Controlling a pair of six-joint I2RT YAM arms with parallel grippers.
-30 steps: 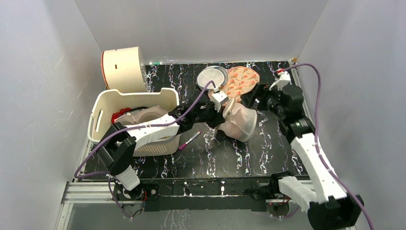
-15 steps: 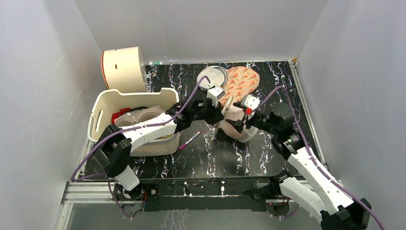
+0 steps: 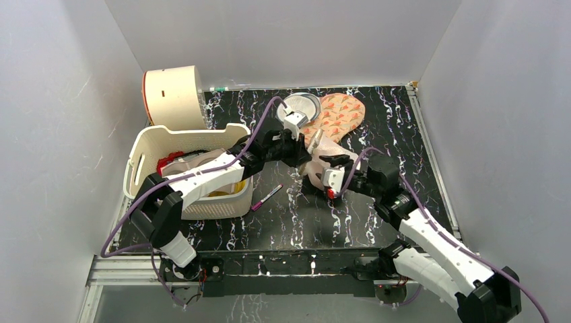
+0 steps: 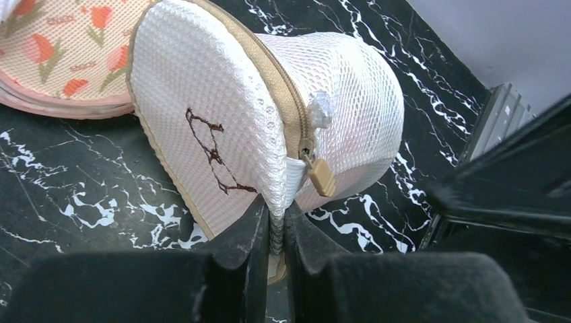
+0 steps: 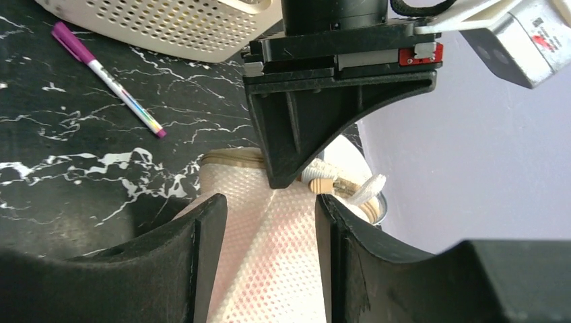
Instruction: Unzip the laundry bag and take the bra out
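The beige mesh laundry bag (image 4: 222,101) stands on edge on the black marbled table, its dark brown bra drawing (image 4: 214,153) facing left. My left gripper (image 4: 273,208) is shut on the bag's rim just below the tan zipper pull (image 4: 321,176); the zipper looks closed. My right gripper (image 5: 269,208) is open, with its fingers on either side of the bag's mesh side (image 5: 269,269). The pink bra shows only as a tint through the mesh. In the top view the bag (image 3: 322,149) sits between the left gripper (image 3: 313,145) and the right gripper (image 3: 334,161).
The orange-patterned pouch (image 3: 340,114) and the grey round mesh pouch (image 3: 301,106) lie just behind the bag. A cream basket (image 3: 182,134) with clothes stands at the left, a round cream box (image 3: 174,97) behind it. A purple pen (image 3: 267,197) lies beside the basket.
My right arm has swung in from the back right and down, and its open fingers now straddle the bag. My left gripper has drawn the bag a little back.
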